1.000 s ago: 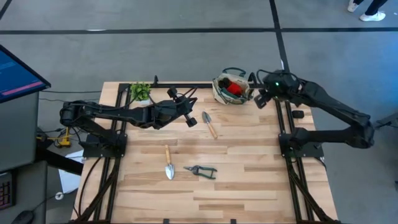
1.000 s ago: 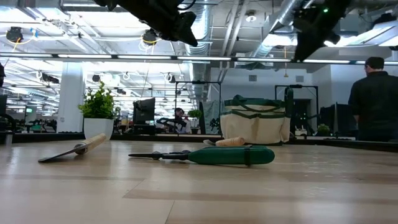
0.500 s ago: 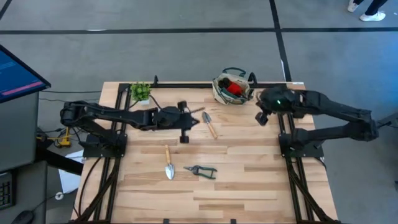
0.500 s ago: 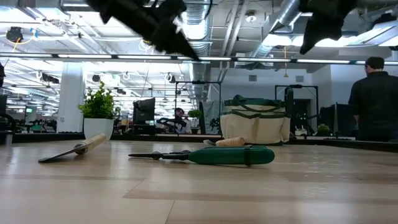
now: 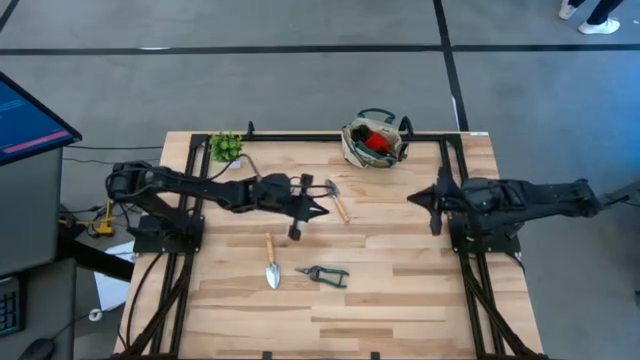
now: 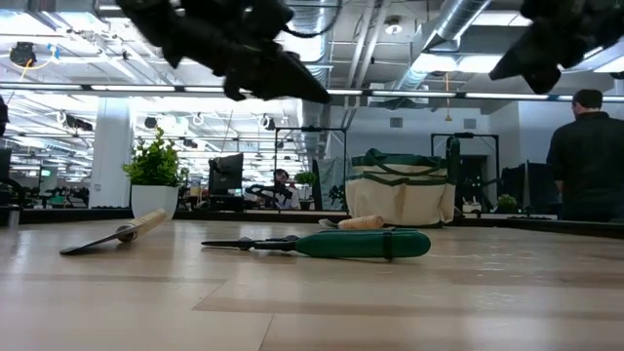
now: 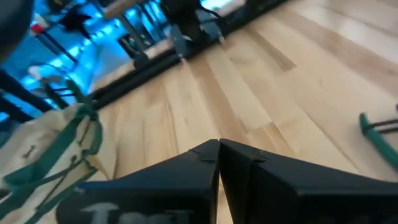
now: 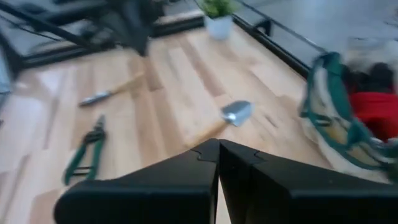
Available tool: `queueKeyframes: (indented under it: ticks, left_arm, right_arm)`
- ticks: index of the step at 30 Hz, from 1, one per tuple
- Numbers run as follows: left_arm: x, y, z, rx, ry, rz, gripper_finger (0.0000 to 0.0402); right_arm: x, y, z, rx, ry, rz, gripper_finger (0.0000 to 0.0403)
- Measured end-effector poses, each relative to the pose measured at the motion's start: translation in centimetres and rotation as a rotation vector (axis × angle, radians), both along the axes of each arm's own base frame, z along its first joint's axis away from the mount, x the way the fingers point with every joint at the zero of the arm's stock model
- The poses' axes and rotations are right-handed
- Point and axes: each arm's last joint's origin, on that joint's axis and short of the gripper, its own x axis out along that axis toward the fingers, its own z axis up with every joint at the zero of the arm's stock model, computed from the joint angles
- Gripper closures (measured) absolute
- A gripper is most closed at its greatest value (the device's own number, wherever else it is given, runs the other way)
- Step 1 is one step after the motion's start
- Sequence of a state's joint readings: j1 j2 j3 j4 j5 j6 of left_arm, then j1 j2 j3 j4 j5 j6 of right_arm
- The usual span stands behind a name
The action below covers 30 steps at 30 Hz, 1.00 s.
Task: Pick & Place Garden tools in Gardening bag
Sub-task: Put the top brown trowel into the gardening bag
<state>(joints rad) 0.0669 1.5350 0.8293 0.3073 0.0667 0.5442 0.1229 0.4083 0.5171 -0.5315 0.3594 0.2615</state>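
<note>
The beige gardening bag [image 5: 373, 142] with green trim stands at the table's far edge, a red-and-black bundle inside it. It also shows in the low view [image 6: 402, 190]. One wooden-handled trowel [image 5: 338, 200] lies mid-table, and a second trowel [image 5: 271, 262] and green-handled pruners [image 5: 323, 274] lie nearer the front. My left gripper [image 5: 320, 207] is shut and empty, held above the table just left of the first trowel. My right gripper [image 5: 424, 198] is shut and empty, held high near the right side, nearer the front than the bag.
A small green potted plant [image 5: 225, 147] stands at the far left corner. Black frame rails run along the far edge and both sides. In the low view a person [image 6: 585, 156] stands in the room behind the table.
My right gripper has drawn away from the bag toward the table's near edge. My left gripper has moved toward the near and right edges and come lower, ending beside the mid-table trowel. The tools and the bag have not moved.
</note>
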Motion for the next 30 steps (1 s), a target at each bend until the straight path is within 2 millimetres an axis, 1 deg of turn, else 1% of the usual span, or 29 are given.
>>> queueKeyframes:
  ticks: [2,4,8,11,16,20,23,26,30]
  left_arm:
    - [1.3,0.5,-0.1,0.003,0.059,0.001,0.04]
    - [2.3,1.1,-0.5,0.01,0.156,0.005,0.04]
    - [3.9,2.5,-0.7,0.055,0.264,0.001,0.04]
    - [4.6,3.4,-1.1,0.093,0.315,-0.019,0.04]
    - [5.5,4.5,-1.4,0.083,0.308,-0.049,0.04]
    - [6.2,5.1,-2.8,0.118,0.322,-0.065,0.04]
    - [7.1,5.3,-3.9,0.129,0.318,-0.075,0.04]
    - [7.7,5.3,-5.0,0.142,0.334,-0.12,0.04]
    - [8.0,5.2,-5.0,0.125,0.318,-0.152,0.0399]
  right_arm:
    - [-0.4,0.3,-0.6,0.001,-0.046,0.03,0.0402]
    - [-0.8,0.4,-0.9,0.004,-0.076,0.051,0.0402]
    - [-1.2,0.6,-0.6,-0.028,-0.115,0.099,0.0402]
    - [-1.5,0.7,-0.3,-0.069,-0.132,0.129,0.0403]
    - [-1.6,0.8,-0.3,-0.08,-0.136,0.146,0.0403]
    - [-1.6,0.8,-0.3,-0.087,-0.131,0.151,0.0403]
    - [-1.6,0.8,-0.3,-0.087,-0.131,0.151,0.0403]
    - [-1.6,0.8,-0.3,-0.087,-0.133,0.151,0.0403]
    - [-1.6,0.8,-0.3,-0.062,-0.138,0.144,0.0403]
